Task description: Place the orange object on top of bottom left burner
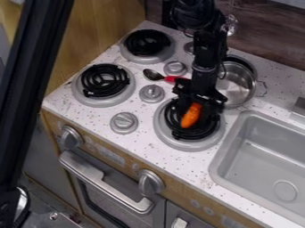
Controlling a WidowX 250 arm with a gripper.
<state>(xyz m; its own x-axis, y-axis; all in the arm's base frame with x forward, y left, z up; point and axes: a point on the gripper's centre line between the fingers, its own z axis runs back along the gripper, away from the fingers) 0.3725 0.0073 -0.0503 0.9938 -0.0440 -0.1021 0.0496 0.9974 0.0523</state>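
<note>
The bottom right burner [170, 137] is the landmark: the black gripper [199, 97] hangs directly over it, with the orange object [191, 116] just below the jaws, its upper end close up against them and its lower end slanting out toward the front of the burner. Whether the jaws are clenched around it or released cannot be told, nor whether the object touches the burner's coils. The bottom left burner [79, 91] sits well to the left of the landmark, bare coils on top. Behind the landmark are a metal pot [240, 84] and, to its back left, a spoon [153, 75] with a red handle; the sink [238, 153] lies to its right.
</note>
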